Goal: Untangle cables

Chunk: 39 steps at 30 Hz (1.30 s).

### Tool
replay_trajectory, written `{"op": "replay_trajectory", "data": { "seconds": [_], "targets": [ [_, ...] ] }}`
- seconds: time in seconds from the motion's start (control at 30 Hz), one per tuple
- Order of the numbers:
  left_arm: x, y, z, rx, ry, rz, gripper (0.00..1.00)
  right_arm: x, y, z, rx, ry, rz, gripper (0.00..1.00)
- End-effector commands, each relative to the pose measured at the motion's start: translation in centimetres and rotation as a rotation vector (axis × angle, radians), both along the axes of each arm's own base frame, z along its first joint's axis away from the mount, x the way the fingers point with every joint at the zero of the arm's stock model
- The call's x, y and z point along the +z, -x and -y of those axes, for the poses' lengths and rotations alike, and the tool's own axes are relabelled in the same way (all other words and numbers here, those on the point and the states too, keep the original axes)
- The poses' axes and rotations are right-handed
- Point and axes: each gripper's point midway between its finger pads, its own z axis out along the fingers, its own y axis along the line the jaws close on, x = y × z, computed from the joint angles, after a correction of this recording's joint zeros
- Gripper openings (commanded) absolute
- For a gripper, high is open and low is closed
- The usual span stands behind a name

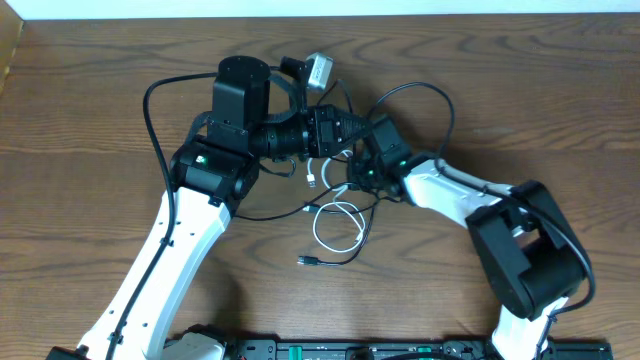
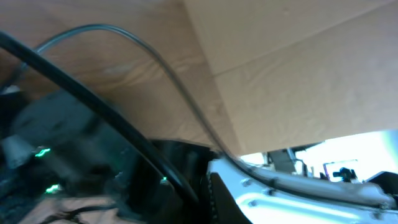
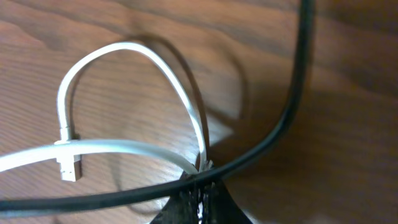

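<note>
1. The right gripper (image 3: 199, 198) is closed, its tips pinching the white cable (image 3: 112, 145).
2. The black cable (image 1: 308, 261) crosses just in front of it.
3. The left gripper (image 1: 345, 128) hovers close by (open or closed, I cannot tell).
4. On the table (image 1: 100, 60), the white loop and the black strand overlap. The untangling looks barely begun, and the separation remains to be done.

The white cable (image 1: 338, 228) lies flat in a loose loop just below the right gripper (image 1: 350, 182), which pinches one strand of it. The black cable (image 1: 335, 261) (thin, with a small plug at its left end) curves further below the gripper and crosses the white one.
</note>
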Motion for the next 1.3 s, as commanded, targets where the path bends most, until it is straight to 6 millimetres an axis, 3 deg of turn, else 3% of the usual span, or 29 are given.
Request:
{"op": "replay_trajectory", "data": {
  "seconds": [0.0, 0.17, 0.23, 0.27, 0.5, 0.57, 0.67, 0.77, 0.9, 1.0, 1.1, 1.17, 1.27],
  "targets": [
    [-1.5, -0.9, -1.2, 0.073, -0.112, 0.041, 0.08, -2.9, 1.9, 6.3, -0.113, 0.147, -0.147, 0.01],
    [-6.8, -2.7, -6.0, 0.317, -0.413, -0.030, 0.08, 0.0, 1.8, 14.7, -0.209, 0.280, -0.169, 0.01],
    [-8.7, -3.3, -9.1, 0.446, -0.567, -0.053, 0.08, 2.9, 1.3, 18.7, -0.292, 0.300, -0.134, 0.01],
    [-9.4, -3.3, -10.5, 0.494, -0.633, -0.063, 0.08, 3.8, 1.2, 19.7, -0.317, 0.299, -0.121, 0.01],
    [-10.8, -3.1, -17.4, 0.726, -0.952, -0.060, 0.08, 14.0, 0.6, 29.7, -0.602, 0.300, 0.133, 0.01],
    [-10.8, -3.1, -18.8, 0.770, -1.002, -0.061, 0.08, 17.6, 1.4, 33.7, -0.733, 0.340, 0.238, 0.01],
    [-10.8, -3.3, -20.3, 0.815, -1.011, -0.081, 0.08, 20.3, 2.7, 37.1, -0.848, 0.372, 0.312, 0.01],
    [-10.9, -3.3, -20.4, 0.815, -0.988, -0.102, 0.08, 21.3, 3.7, 39.0, -0.913, 0.376, 0.333, 0.01],
    [-11.3, -3.0, -18.5, 0.738, -0.916, -0.129, 0.08, 21.0, 4.5, 40.7, -0.962, 0.389, 0.313, 0.01],
    [-11.6, -2.4, -16.6, 0.654, -0.838, -0.162, 0.08, 20.1, 4.1, 41.9, -0.968, 0.398, 0.297, 0.01],
    [-11.7, -2.1, -16.3, 0.636, -0.832, -0.176, 0.08, 18.0, 3.3, 41.9, -0.891, 0.348, 0.226, 0.01],
    [-11.8, -2.0, -16.3, 0.635, -0.835, -0.178, 0.08, 17.4, 3.1, 43.0, -0.883, 0.355, 0.144, 0.01],
    [-11.8, -2.0, -16.3, 0.634, -0.835, -0.179, 0.08, 18.7, 2.6, 45.1, -0.889, 0.374, 0.050, 0.01]
  ]
}}
